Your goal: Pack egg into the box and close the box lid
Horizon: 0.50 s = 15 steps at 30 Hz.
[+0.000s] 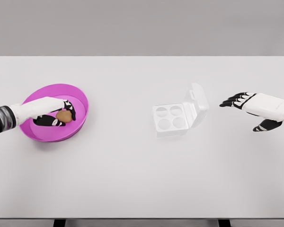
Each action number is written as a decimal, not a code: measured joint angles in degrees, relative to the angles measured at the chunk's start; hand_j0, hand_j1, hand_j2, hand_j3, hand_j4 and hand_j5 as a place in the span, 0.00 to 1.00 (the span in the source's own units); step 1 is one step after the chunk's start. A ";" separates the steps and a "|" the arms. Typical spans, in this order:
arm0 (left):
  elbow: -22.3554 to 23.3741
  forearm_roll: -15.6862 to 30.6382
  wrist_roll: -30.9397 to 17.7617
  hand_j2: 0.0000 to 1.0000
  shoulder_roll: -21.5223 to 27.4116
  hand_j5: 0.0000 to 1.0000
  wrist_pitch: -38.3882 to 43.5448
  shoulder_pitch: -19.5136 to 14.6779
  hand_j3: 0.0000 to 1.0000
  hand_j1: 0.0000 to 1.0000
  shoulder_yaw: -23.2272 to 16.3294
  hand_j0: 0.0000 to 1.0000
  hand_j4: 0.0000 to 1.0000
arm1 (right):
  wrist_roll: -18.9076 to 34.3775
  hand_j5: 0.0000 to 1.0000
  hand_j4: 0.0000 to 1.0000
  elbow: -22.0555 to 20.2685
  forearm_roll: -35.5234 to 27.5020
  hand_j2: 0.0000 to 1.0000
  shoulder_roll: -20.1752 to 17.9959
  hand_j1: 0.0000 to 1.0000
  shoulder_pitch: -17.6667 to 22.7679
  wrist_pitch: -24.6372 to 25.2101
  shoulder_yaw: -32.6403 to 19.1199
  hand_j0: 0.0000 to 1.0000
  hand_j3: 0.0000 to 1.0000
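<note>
One brown egg (63,116) sits between the fingers of our left hand (54,113), inside the pink bowl (80,101). Our right hand (253,108) hovers spread and empty, the open egg box (176,116) well to its left on the desk (132,175).

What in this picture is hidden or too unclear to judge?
- Head view: whether the left hand really grips the egg; its fingers cover part of the egg inside the pink bowl.
- Head view: the hinge of the open box and lid; white on white blurs it.
- Head view: both forearms, cut off by the picture edges.
</note>
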 measured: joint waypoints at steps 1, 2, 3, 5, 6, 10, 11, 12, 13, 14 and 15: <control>-0.12 0.10 0.00 0.43 0.00 0.43 -0.02 0.00 0.43 0.43 0.06 0.43 0.43 | 0.00 1.00 1.00 -0.01 0.00 1.00 -0.01 1.00 0.00 0.00 0.00 1.00 1.00; -0.23 0.17 0.00 0.42 0.03 0.42 -0.03 -0.09 0.42 0.42 0.12 0.42 0.42 | 0.00 1.00 1.00 -0.03 0.00 1.00 -0.01 1.00 0.00 0.00 0.00 1.00 1.00; -0.32 0.22 0.00 0.42 0.04 0.42 -0.05 -0.09 0.42 0.42 0.18 0.42 0.42 | 0.00 1.00 1.00 -0.04 0.00 1.00 0.00 1.00 0.00 0.00 0.00 1.00 1.00; -0.73 0.27 0.00 0.42 0.06 0.42 -0.11 -0.09 0.42 0.42 0.27 0.42 0.42 | 0.00 1.00 1.00 -0.06 0.00 1.00 0.01 1.00 0.00 0.00 0.00 1.00 1.00; -1.04 0.30 0.00 0.42 0.07 0.42 -0.14 -0.09 0.42 0.42 0.31 0.42 0.42 | 0.00 1.00 1.00 -0.06 0.00 1.00 0.02 1.00 0.00 0.00 0.00 1.00 1.00; -2.34 0.40 0.00 0.41 0.03 0.41 -0.22 0.00 0.41 0.41 0.77 0.41 0.41 | 0.00 1.00 1.00 -0.07 0.00 1.00 0.01 1.00 0.00 0.00 0.00 1.00 1.00; -2.61 0.42 0.00 0.40 0.03 0.40 -0.25 0.00 0.40 0.40 0.93 0.40 0.40 | 0.00 1.00 1.00 -0.07 0.00 1.00 0.01 1.00 0.00 0.00 0.00 1.00 1.00; -2.92 0.44 -0.01 0.40 0.03 0.40 -0.27 -0.09 0.40 0.40 1.06 0.40 0.40 | 0.00 1.00 1.00 -0.07 0.00 1.00 0.01 1.00 0.00 0.00 0.00 1.00 1.00; -3.19 0.48 0.00 0.40 0.02 0.40 -0.31 0.00 0.40 0.40 1.16 0.40 0.40 | 0.00 1.00 1.00 -0.04 0.00 1.00 0.00 1.00 0.00 0.00 0.00 1.00 1.00; -3.41 0.50 0.00 0.40 0.02 0.40 -0.34 -0.09 0.40 0.40 1.25 0.40 0.40 | 0.00 1.00 1.00 -0.03 0.00 1.00 -0.01 1.00 0.00 0.00 0.00 1.00 1.00; -3.60 0.51 0.00 0.40 0.02 0.40 -0.39 0.09 0.40 0.40 1.46 0.40 0.40 | 0.00 1.00 1.00 -0.01 0.00 1.00 -0.01 1.00 0.00 0.00 0.00 1.00 1.00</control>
